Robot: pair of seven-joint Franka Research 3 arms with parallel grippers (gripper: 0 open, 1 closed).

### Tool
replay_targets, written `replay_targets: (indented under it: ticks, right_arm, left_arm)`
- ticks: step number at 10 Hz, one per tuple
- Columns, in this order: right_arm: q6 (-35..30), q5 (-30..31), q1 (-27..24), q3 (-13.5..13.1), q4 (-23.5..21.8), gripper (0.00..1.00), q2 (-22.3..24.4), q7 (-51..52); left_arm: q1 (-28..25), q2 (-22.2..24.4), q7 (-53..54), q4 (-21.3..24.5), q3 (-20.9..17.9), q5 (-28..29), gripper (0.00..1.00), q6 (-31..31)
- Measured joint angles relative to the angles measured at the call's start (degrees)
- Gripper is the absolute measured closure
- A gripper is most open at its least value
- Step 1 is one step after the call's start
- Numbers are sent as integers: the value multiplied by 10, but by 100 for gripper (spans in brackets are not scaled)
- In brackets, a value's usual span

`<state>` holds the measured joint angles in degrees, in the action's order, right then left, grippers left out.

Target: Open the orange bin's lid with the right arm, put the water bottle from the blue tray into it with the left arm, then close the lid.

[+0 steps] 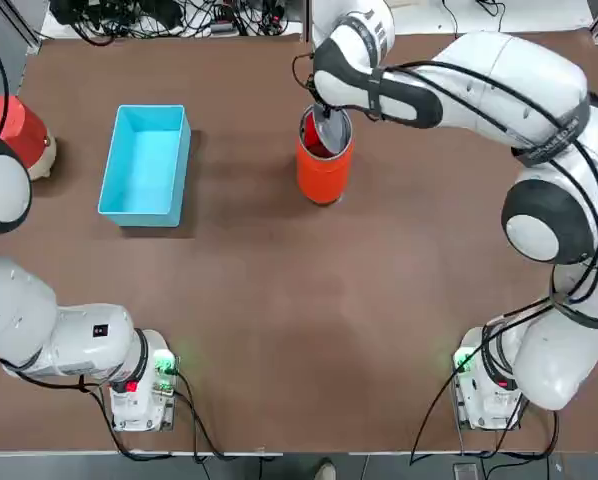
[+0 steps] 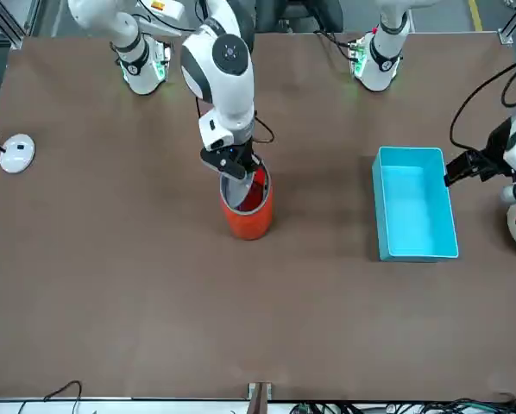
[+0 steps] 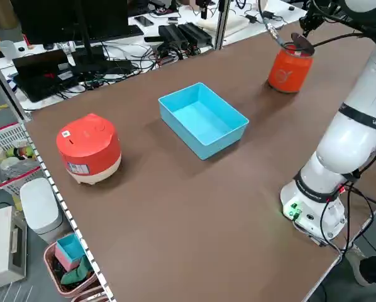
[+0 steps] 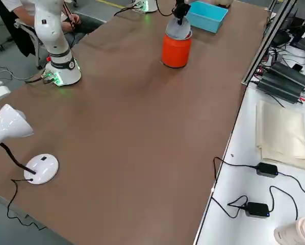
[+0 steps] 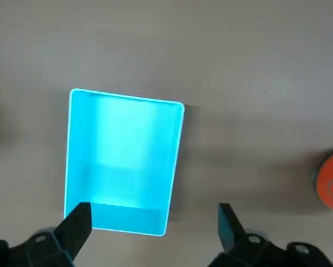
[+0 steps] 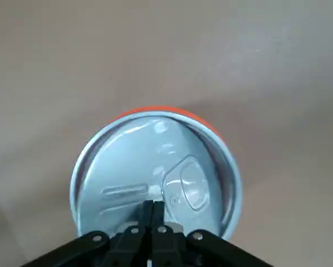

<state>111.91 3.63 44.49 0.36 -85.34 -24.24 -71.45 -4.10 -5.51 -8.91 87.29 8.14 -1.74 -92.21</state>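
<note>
Orange bin [image 1: 324, 165] is our landmark: it stands upright on the brown table [image 1: 299, 330], near the middle. Our right gripper [image 2: 241, 175] hangs directly over it, fingers pressed together with no gap, their tips on the grey lid [image 6: 155, 167] near its rim. In the top and front views the lid is tilted, and red inner wall shows beside it; how far it has swung we cannot tell. In the right wrist view the disc fills the bin's mouth and shows a faint embossed mark.

Toward our left of the bin, well apart from it, lies the blue tray [image 1: 146, 163], its long side running away from us. We see nothing in it: only bare blue floor shows in the top, side and left wrist views. The water bottle appears in none of our views, so we cannot say where it is.

Our left gripper [image 5: 155, 225] hovers above the tray's near end, farther from the bin than the tray, its jaws spread wide and holding nothing. Beyond the tray from the bin stands a red domed object [image 3: 88, 148] with a cream base.
</note>
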Motion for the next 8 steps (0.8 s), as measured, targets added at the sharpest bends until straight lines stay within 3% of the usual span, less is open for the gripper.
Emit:
replay_targets:
  ticks: [4, 8]
  right_arm:
    - [33, 3, 9, 0, 0, 98, -36, -20]
    - [40, 20, 15, 0, 0, 98, -42, -34]
  left_arm:
    - [-1, 0, 0, 1, 3, 6, 0, 0]
    - [3, 0, -2, 3, 4, 25, 0, 1]
